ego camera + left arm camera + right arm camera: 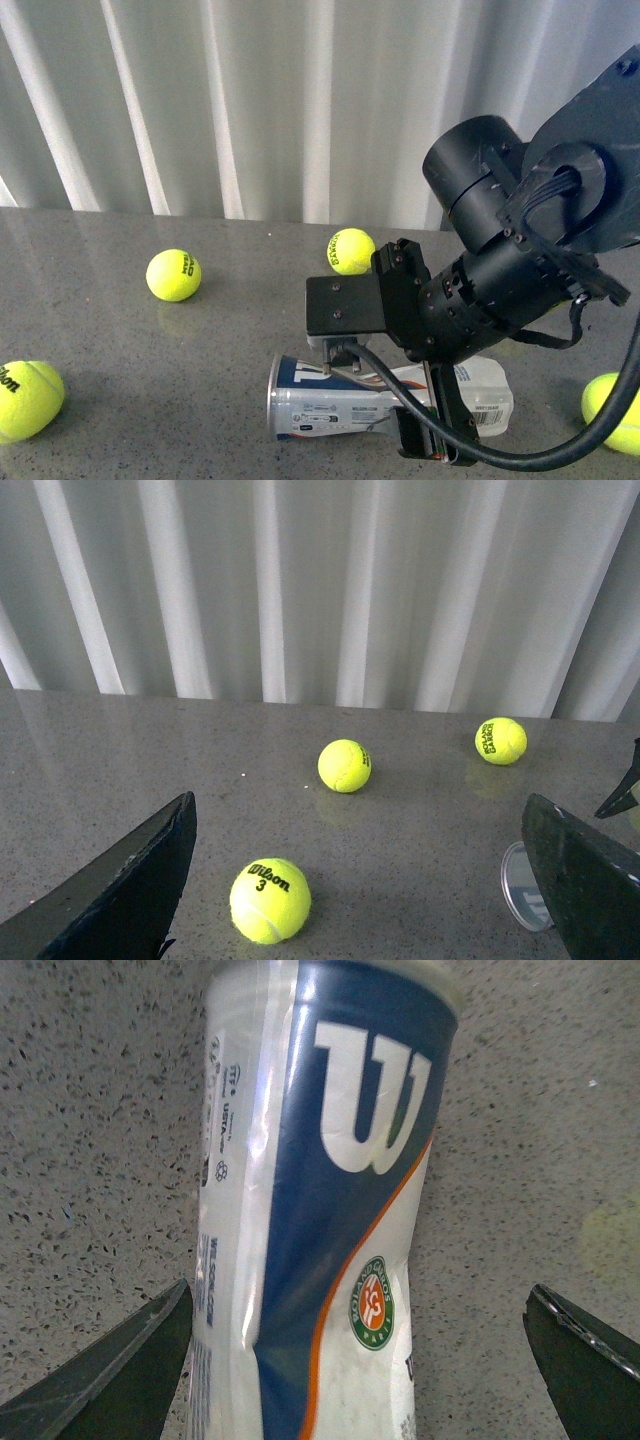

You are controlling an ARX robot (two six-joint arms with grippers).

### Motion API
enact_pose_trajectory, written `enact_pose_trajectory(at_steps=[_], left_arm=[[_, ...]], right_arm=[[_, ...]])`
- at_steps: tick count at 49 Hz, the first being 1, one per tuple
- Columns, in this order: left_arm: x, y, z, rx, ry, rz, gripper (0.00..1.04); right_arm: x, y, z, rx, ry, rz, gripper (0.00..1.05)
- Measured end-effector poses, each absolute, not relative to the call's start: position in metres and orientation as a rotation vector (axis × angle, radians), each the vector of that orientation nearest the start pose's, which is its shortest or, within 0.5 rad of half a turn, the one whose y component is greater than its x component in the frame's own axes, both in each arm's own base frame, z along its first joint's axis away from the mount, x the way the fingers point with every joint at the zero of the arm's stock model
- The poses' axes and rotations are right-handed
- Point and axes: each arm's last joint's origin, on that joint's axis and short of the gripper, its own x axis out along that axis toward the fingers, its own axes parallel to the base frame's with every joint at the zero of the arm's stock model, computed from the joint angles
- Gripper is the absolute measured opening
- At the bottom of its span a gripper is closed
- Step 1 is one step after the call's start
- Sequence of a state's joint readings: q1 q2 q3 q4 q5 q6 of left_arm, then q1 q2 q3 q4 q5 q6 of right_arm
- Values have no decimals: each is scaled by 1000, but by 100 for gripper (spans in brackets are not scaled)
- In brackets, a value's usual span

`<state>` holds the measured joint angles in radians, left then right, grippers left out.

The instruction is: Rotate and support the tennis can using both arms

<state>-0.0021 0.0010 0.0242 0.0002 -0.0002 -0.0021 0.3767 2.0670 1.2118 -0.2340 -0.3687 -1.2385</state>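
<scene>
Lying below the wide-fingered right gripper (360,1360), the tennis can (330,1210) could roll under one-sided contact; the left gripper (358,840), wide and empty, lends no support.

You have a grey speckled tabletop (120,340) across the lower half of the front view. The tennis can (320,405) lies on its side at lower centre. Five yellow-green balls rest on the tabletop: the left-edge ball (25,400), mid-left ball (173,275), centre ball (350,251), right-edge ball (615,410) and one mostly hidden behind the right arm.
</scene>
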Motion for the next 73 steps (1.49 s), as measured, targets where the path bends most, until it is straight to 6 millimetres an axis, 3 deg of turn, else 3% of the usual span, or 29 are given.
enact_pose_trajectory(at_steps=[17,33,38,45,51,56,65,70,73], left_arm=[[96,0,172,-2,-23,-2,98],[96,0,172,-2,-23,-2,98],[96,0,172,-2,-23,-2,98],[96,0,172,-2,-23,-2,98],[96,0,172,-2,-23,-2,98],[96,0,172,-2,-23,-2,98],[96,0,172,-2,-23,-2,98],[96,0,172,-2,-23,-2,98],[96,0,172,-2,-23,-2,98]], right_arm=[[357,147,139,-965,484,1226,98],[346,119,187,-675,373,1067,98],[337,96,212,-518,354,846,98],[319,60,230,-259,398,558,98],[294,42,235,-189,330,391,98],[274,36,234,-141,332,359,98],[271,36,231,-115,344,351,98],[260,32,218,-70,117,62,78],[245,26,213,-37,32,8,66]])
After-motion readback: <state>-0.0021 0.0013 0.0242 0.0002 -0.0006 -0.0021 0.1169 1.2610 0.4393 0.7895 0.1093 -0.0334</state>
